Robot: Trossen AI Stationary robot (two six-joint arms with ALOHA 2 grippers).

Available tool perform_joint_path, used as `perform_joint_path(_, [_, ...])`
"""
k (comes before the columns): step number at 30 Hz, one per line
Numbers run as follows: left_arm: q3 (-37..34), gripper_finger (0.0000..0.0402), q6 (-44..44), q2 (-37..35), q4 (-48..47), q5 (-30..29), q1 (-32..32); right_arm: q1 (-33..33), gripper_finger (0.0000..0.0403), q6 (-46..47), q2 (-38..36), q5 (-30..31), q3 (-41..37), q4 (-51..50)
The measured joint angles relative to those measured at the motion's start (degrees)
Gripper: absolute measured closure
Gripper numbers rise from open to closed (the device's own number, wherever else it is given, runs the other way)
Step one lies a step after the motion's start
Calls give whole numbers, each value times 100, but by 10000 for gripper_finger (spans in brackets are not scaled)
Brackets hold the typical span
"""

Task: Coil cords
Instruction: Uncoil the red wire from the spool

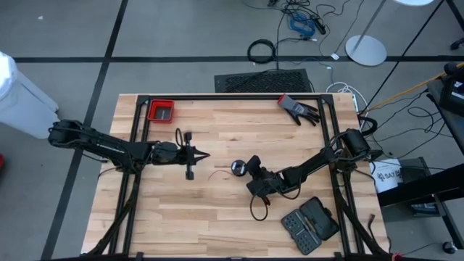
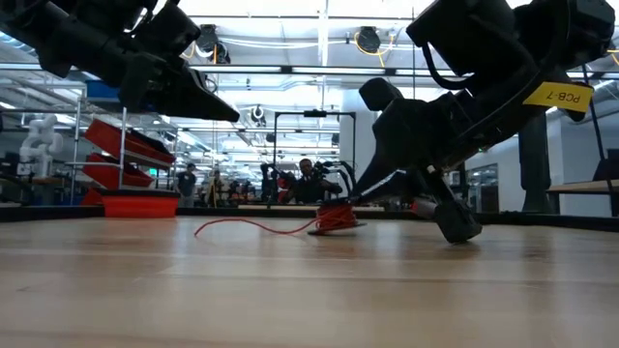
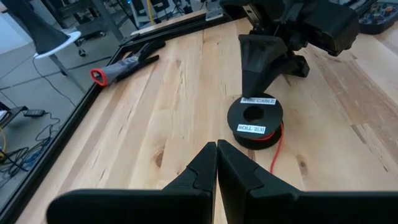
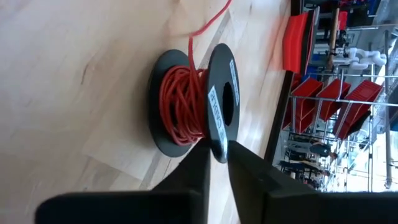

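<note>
A: Where is the cord lying?

B: I am looking at a red cord [image 4: 180,102] wound on a small black spool [image 3: 255,121] near the middle of the worktop [image 1: 217,217]. The spool is lying flat on one flange, labels facing up. A loose tail of cord is trailing across the wood toward my left arm.

A: And the right gripper?

B: My right gripper [image 4: 216,152] is sitting low at the spool, fingers nipping the rim of the spool's upper flange; in the right wrist view the two tips are meeting on that edge. In the low view it is reaching down to worktop level beside the red windings.

A: The left gripper?

B: My left gripper [image 3: 216,163] is hovering above the worktop, well apart from the spool and pointing at it, fingers pressed together and holding nothing.

A: Anything else in the field?

B: A red tray [image 1: 161,111] is sitting at the far left corner, a glove [image 1: 299,109] at the far right, and a dark case [image 1: 310,225] at the near right.
</note>
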Motion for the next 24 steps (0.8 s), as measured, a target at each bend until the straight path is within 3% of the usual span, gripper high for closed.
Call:
perform_joint_path(5, [0, 381, 0, 0, -1, 1, 0, -4, 399, 3, 7, 6, -8, 128])
perform_joint_path(14, [0, 381, 8, 0, 31, 0, 1, -15, 402, 636, 34, -76, 114, 303])
perform_joint_path(24, [-2, 380, 611, 0, 560, -2, -201, -207, 403, 1445, 50, -326, 253, 162])
